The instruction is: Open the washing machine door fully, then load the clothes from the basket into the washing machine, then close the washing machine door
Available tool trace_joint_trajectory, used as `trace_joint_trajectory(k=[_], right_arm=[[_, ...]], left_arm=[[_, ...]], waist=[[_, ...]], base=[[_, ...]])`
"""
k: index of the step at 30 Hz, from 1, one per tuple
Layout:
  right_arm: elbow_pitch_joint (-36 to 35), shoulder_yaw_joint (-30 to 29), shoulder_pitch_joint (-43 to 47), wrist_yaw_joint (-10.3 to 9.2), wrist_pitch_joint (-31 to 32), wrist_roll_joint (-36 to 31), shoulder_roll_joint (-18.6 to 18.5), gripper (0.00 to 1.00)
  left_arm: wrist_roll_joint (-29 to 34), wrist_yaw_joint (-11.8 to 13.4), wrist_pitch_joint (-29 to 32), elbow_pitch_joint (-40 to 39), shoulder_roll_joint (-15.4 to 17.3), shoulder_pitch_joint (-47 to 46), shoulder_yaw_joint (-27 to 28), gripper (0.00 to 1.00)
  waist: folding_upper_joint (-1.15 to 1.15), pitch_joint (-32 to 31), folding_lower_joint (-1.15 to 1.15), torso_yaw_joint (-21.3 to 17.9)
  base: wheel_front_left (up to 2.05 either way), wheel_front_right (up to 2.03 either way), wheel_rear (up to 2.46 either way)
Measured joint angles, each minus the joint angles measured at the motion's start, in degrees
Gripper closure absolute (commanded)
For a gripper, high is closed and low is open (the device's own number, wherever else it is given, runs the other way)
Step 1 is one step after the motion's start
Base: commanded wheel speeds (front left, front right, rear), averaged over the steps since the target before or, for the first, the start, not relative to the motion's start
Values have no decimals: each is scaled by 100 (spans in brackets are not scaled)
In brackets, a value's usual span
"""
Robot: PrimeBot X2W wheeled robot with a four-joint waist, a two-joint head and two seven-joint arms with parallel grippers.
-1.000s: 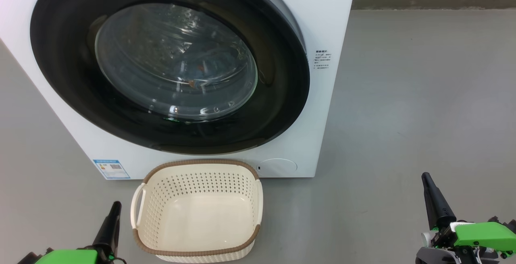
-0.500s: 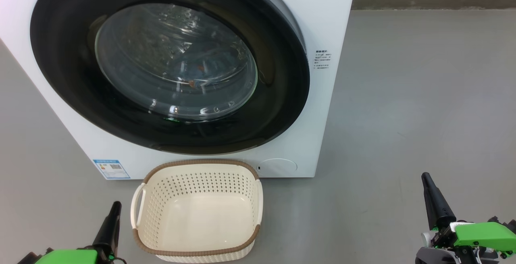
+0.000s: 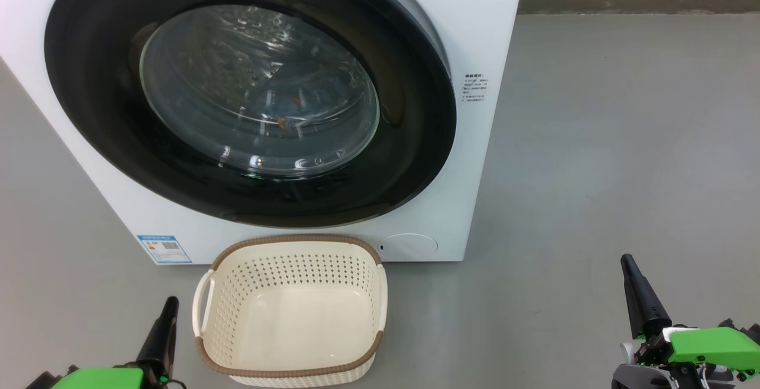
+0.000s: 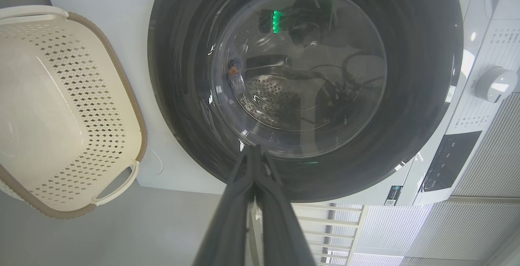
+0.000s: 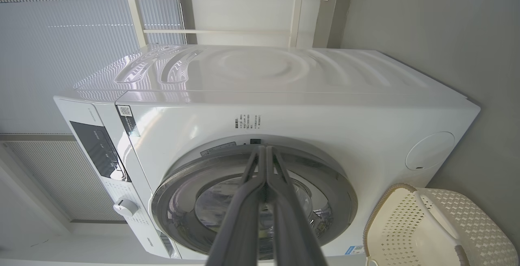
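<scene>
Two grippers sit low, each with its dark fingers pressed together, holding nothing. The left gripper (image 3: 171, 303) is at 9 o'clock of the basket (image 3: 291, 239), and the right gripper (image 3: 627, 264) is far off at 3 o'clock. I think they keep back because the job looks done. The basket is cream plastic with little holes and a brown woven rim. It sits empty at 6 o'clock under the door (image 3: 249, 98). The door is round, shiny black with bulging glass, and shut on the white boxy washer (image 3: 475, 32). Tiny orange spots behind the glass may be the clothes (image 3: 282, 120).
</scene>
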Motion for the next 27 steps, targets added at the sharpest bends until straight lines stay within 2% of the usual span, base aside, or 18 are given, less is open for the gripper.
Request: trace_joint_trajectory(k=[27], right_arm=[[0,-2,0,0,0,0,3,100]], left_arm=[[0,0,0,0,0,0,0,100]], waist=[[0,0,0,0]], base=[[0,0,0]])
